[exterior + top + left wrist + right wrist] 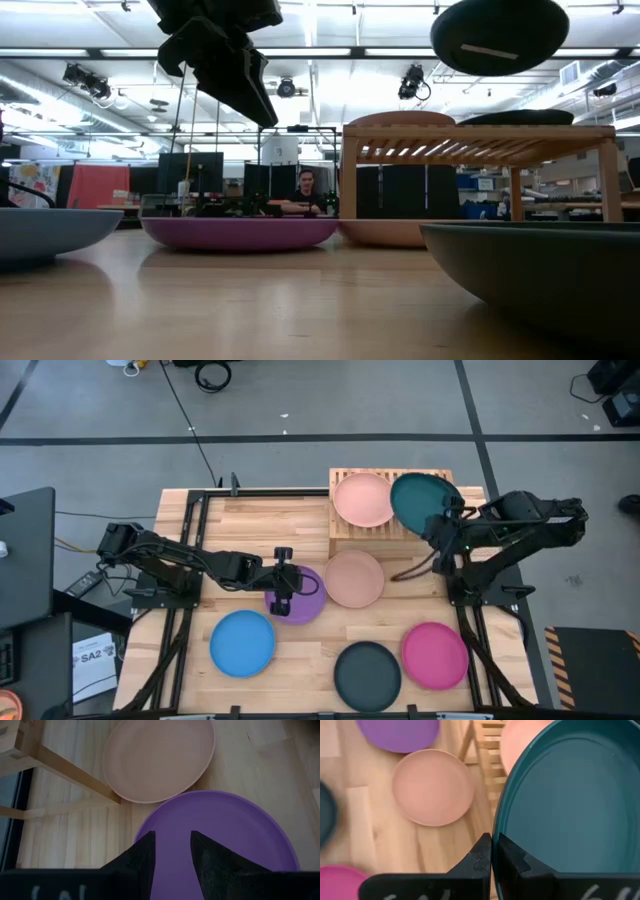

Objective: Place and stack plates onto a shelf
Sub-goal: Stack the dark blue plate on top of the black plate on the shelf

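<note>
The light-wood shelf [390, 510] stands at the table's far edge. A peach plate [363, 500] lies on its left half, and the low view shows a dark plate [545, 117] on its right half. My right gripper [494, 840] is shut on a dark teal plate [425, 500], held in the air over the shelf's right half [500, 35]. My left gripper [172, 837] hangs open above the purple plate [300, 600] on the table and touches nothing. A second peach plate [353, 578] lies beside the purple one. My right gripper pinches the dark teal plate's rim [496, 827] on the side toward the table's near right. One finger is over the hollow side and the other on the outside. The fingers slant downward. The plate is lifted clear above the shelf, hollow side up, clearly tilted.
A blue plate [243, 643], a black plate [367, 673] and a magenta plate [435, 655] lie along the table's near edge. Bare plank shows between them and the shelf. A person sits in the room beyond the table [305, 195].
</note>
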{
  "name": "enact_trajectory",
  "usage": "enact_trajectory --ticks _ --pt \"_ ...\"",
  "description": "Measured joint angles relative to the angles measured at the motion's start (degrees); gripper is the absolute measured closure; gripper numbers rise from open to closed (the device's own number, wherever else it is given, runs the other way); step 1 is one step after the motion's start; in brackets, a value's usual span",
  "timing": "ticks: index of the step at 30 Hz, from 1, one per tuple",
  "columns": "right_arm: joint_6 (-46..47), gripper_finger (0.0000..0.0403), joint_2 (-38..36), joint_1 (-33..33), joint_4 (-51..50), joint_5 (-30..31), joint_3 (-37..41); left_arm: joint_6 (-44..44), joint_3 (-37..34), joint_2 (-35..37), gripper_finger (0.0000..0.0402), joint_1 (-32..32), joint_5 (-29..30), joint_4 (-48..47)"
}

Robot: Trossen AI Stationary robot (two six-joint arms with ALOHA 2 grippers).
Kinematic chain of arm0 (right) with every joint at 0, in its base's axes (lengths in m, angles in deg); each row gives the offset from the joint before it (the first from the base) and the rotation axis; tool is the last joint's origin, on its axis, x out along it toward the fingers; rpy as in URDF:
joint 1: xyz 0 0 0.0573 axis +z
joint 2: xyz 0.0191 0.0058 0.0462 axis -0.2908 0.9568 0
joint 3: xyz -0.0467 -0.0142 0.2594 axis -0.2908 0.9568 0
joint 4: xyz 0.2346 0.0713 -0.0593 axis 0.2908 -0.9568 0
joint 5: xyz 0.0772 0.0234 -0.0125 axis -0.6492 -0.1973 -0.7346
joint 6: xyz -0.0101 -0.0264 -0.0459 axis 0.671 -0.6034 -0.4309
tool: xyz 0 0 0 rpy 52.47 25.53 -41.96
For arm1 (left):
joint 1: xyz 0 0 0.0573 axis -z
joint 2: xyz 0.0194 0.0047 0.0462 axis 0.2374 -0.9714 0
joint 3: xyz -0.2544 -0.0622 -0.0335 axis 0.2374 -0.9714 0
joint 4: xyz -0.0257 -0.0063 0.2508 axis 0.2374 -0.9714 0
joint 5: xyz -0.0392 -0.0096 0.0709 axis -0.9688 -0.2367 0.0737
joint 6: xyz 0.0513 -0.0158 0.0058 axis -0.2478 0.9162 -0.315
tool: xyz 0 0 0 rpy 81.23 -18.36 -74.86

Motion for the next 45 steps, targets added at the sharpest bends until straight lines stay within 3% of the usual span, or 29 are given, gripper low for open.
enact_trajectory --ticks 12,19,28,45 --pt "-7.39 0.0383 -0.6 -11.84 0.06 -1.55 0.36 0.04 0.0 0.0 0.0271 0.0 0.0 -0.08" --pt "-9.7 0.0383 -5.46 -16.18 -0.05 -4.55 6.9 0.07 0.0 0.0 0.0271 0.0 0.0 -0.1" --pt "-9.79 0.0383 -9.83 -18.62 -0.01 -4.84 13.35 0.07 0.0 0.0 0.0271 0.0 0.0 -0.1" --pt "-10.8 0.0383 -10.05 -19.87 2.61 -4.89 22.53 0.07 0.0 -0.02 0.0271 0.0 0.0 -0.1"
